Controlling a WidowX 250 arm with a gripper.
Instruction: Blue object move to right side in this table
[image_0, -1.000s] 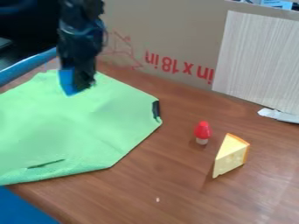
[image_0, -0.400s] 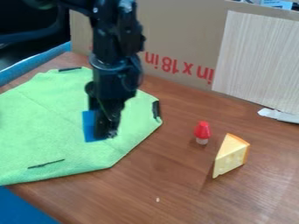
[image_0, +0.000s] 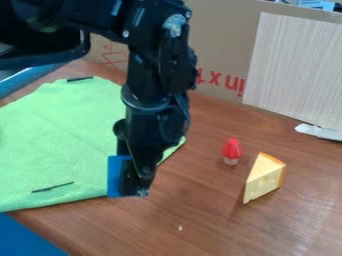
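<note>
From where I stand, the black arm (image_0: 157, 75) comes in from the upper left, and its gripper (image_0: 133, 188) hangs down over the near right part of the green cloth (image_0: 63, 135), close to where the cloth gives way to the brown tabletop (image_0: 207, 220). The jaws are closed on the blue object (image_0: 115, 176), gripping it so that its flat face sticks out on the left side of the dark metal. I can't tell how wide a gap the object leaves between them, since the near part of the jaws covers the rest of it. The blue piece is upright, taller than it is wide, its lower end about level with the tips of the jaws. That lower end touches nothing underneath. Over to the right, well apart from the jaws, a small red-topped piece with a pale base (image_0: 231, 151) stands on the bare wood, and just beside it is a yellow cheese wedge (image_0: 262, 179), narrow end toward me. So the blue object is to the left of both. Behind them rises a cardboard panel (image_0: 224, 40) with red print.
</note>
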